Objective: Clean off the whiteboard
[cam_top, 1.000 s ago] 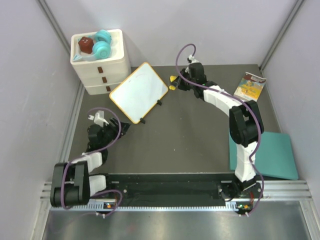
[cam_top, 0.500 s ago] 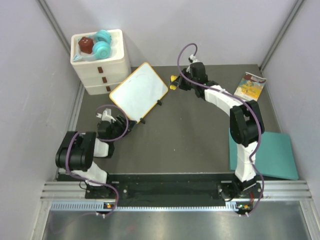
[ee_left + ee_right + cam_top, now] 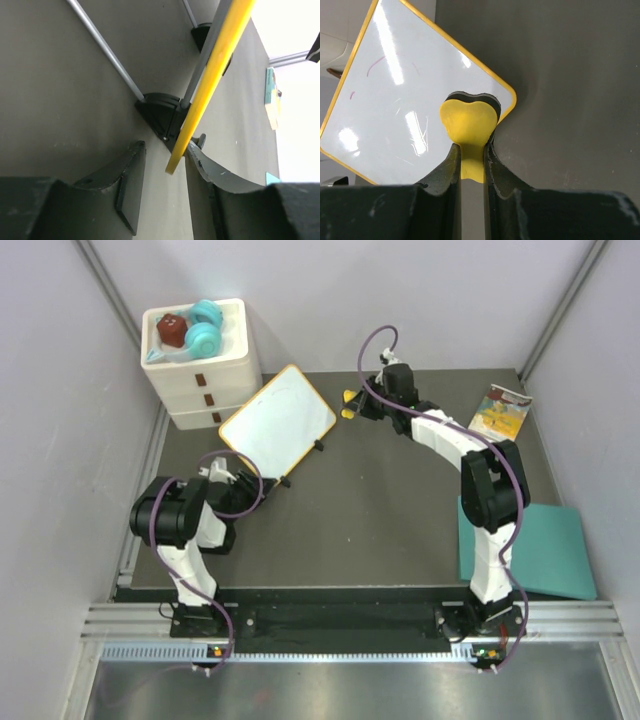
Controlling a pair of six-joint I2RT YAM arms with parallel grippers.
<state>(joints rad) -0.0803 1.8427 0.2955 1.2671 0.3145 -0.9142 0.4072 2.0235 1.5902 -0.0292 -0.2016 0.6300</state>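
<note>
Two arms flank the whiteboard [image 3: 278, 425], which stands on black feet just beside the drawer box [image 3: 205, 375] at far left of the table [image 3: 380, 500]. L gripper [image 3: 167, 146] is spread apart, its fingers either side of the board's near corner by a foot [image 3: 162, 112], gripping nothing. R gripper [image 3: 471, 149] is clamped on a yellow eraser [image 3: 469, 117] at the board's right corner. Faint pink marks [image 3: 376, 62] show on the white face.
</note>
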